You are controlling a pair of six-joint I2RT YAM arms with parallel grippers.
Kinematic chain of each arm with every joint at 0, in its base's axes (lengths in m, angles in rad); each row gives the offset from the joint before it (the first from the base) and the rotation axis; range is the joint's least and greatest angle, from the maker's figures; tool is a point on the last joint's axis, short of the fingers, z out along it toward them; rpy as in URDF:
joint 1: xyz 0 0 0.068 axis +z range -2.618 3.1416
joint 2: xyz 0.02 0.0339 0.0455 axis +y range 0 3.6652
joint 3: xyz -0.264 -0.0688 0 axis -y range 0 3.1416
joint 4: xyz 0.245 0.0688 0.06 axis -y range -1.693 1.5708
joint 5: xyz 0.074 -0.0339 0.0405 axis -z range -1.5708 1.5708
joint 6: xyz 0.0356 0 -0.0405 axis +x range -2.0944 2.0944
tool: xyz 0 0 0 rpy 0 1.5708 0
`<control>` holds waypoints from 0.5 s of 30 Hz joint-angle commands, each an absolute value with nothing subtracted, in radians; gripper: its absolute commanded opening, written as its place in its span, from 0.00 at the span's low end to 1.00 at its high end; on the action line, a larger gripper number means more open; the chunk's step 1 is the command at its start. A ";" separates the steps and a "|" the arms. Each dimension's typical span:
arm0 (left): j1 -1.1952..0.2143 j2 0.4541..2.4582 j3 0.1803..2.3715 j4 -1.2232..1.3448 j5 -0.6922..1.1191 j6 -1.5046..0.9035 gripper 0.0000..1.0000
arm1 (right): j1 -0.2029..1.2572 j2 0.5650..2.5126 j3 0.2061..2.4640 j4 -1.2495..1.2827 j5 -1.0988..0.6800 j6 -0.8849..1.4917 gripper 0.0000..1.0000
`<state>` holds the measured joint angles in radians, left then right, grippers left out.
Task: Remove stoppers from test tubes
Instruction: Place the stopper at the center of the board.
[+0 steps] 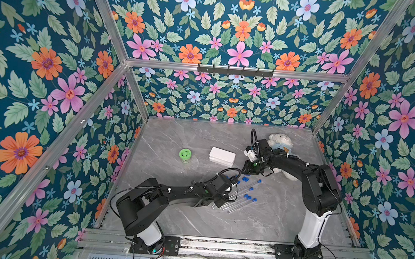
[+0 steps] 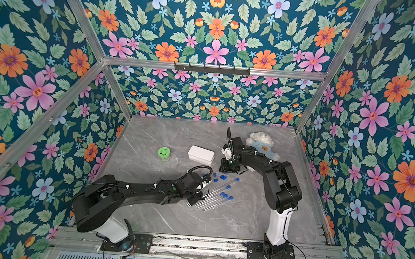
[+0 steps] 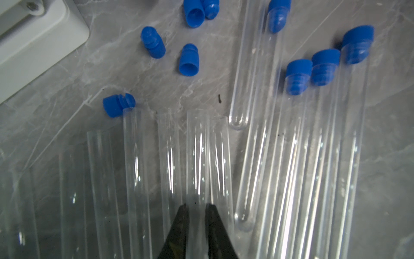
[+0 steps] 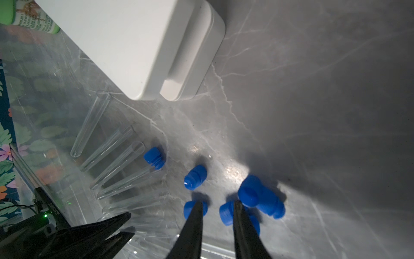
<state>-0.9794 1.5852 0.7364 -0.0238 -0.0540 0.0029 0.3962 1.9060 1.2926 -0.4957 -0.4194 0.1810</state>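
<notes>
Floral-papered walls (image 1: 53, 77) w/ alu framing close in a grey marble table (image 1: 269, 226). L arm (image 1: 160, 194) lies low across the table's near side; R arm (image 1: 318, 184) bends over toward the middle. Back right sits a white teddy (image 1: 280, 141), partly behind the R arm. Mid-table is a closed white box (image 1: 222, 156), w/ a green-lidded jar (image 1: 186, 155) well apart on its far side from the arms.

Test tubes (image 1: 243, 196) lie flat in a loose fan in front of the box, approx. between the two arms. Left gripper (image 3: 197, 205) is clamped on one test tube (image 3: 197, 145), open-mouthed, no plug.

Right gripper (image 4: 217, 203) hangs over the loose stoppers (image 4: 195, 177) w/ jaws apart, nothing between them.

Stoppers: several lie loose on the marble betw. box and tubes; five are plugged in tube mouths, e.g. (image 3: 326, 67).
</notes>
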 commanded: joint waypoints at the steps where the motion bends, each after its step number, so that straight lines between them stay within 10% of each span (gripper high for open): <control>1: -0.979 1.585 0.744 -0.023 -0.057 0.002 0.10 | 0.397 1.890 1.287 -0.488 -0.429 0.173 0.26; 15: -0.978 1.594 0.752 -0.025 -0.053 0.009 0.16 | 0.374 1.702 1.170 -0.359 -0.378 0.201 0.26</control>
